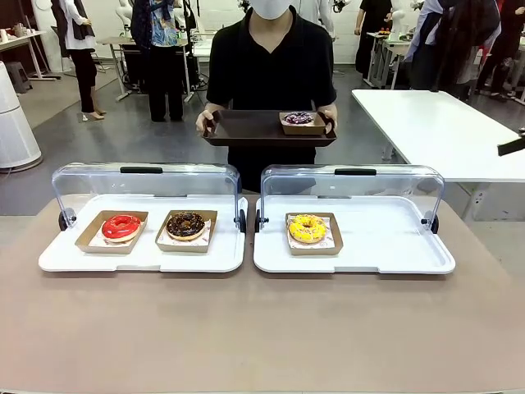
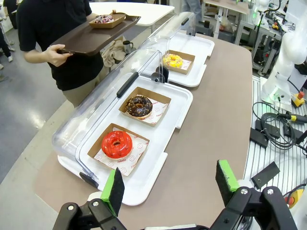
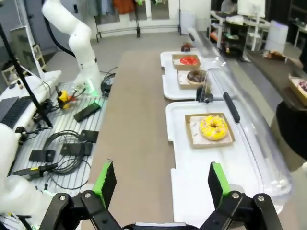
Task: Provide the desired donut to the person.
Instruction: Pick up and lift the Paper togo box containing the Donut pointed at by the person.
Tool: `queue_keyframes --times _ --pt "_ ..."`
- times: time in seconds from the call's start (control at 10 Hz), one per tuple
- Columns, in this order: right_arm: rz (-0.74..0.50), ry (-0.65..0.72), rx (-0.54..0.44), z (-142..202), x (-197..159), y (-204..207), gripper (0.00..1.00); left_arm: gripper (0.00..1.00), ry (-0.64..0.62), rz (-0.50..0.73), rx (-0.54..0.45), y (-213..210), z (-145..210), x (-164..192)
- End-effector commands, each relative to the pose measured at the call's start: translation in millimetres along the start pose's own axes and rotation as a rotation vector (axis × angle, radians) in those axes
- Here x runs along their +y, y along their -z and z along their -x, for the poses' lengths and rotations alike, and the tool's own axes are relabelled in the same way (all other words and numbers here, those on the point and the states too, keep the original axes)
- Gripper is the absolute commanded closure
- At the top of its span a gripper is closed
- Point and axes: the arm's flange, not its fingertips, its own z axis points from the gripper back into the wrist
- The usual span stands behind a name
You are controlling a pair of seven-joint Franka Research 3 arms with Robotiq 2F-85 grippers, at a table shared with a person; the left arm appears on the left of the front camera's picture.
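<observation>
3 donuts sit on the brown surface point(image 1: 262, 328), each in its own cardboard boat, spread over 2 white trays whose clear lids are tipped up toward the far side. The left tray point(image 1: 139, 263) holds 2: a red donut point(image 1: 121, 226) on the left and a chocolate donut point(image 1: 186, 225) just beside it on the right. The right tray point(image 1: 369, 263) holds 1, a yellow donut point(image 1: 308, 228) with sprinkles, in its left half.

At the far side stands 1 person point(image 1: 271, 66) in a black shirt, holding a dark brown tray point(image 1: 246, 127) at waist height. On its right part lies a 4th donut point(image 1: 299, 118) (purple-iced, also in a cardboard boat).

The left hand point(image 2: 170, 181) hangs above the surface off the end of the left tray, fingers spread wide, gripping nothing. The right hand point(image 3: 162, 178) hangs over the end of the right tray, fingers equally wide apart and empty.
</observation>
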Motion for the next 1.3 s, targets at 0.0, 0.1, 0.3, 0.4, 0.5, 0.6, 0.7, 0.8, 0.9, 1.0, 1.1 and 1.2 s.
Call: queue_keyframes --times 0.0,0.1,0.3,0.4,0.5,0.6,0.7,0.8,0.9,1.0,1.1,1.2 --pt "0.027 -0.031 -0.043 -4.9 -11.6 -23.6 0.0 0.0 0.018 0.001 -0.018 -0.7 1.0 0.2" --pt "0.056 -0.045 -0.062 -4.6 -9.8 -29.8 0.0 0.0 0.018 0.001 -0.018 -0.7 1.0 0.2" --pt "0.089 -0.045 -0.078 -4.6 -7.1 -38.0 0.0 0.0 0.018 0.001 -0.018 -0.7 1.0 0.2" --pt "0.092 -0.045 -0.08 -4.5 -7.7 -38.8 0.0 0.0 0.018 0.001 -0.018 -0.7 1.0 0.2" --pt "0.097 -0.042 -0.081 -4.6 -7.6 -38.7 0.0 0.0 0.018 0.001 -0.018 -0.7 1.0 0.2" --pt "0.098 -0.042 -0.081 -4.6 -7.0 -38.2 0.0 0.0 0.018 0.001 -0.018 -0.7 1.0 0.2" --pt "0.106 -0.039 -0.078 -5.2 -6.6 -37.6 0.0 0.0 0.018 0.001 -0.018 -0.7 1.0 0.2" --pt "0.115 -0.038 -0.065 -6.7 -7.4 -35.4 0.0 0.0 0.018 0.001 -0.018 -0.7 1.0 0.2" --pt "0.089 -0.033 -0.058 -5.3 -4.5 -39.2 0.0 0.0 0.018 0.001 -0.018 -0.7 1.0 0.2" --pt "0.089 -0.033 -0.058 -5.3 -4.5 -39.2 0.0 0.0 0.018 0.001 -0.018 -0.7 1.0 0.2" --pt "0.089 -0.033 -0.058 -5.3 -4.5 -39.2 0.0 0.0 0.018 0.001 -0.018 -0.7 1.0 0.2" --pt "0.089 -0.033 -0.058 -5.3 -4.5 -39.2 0.0 0.0 0.018 0.001 -0.018 -0.7 1.0 0.2"
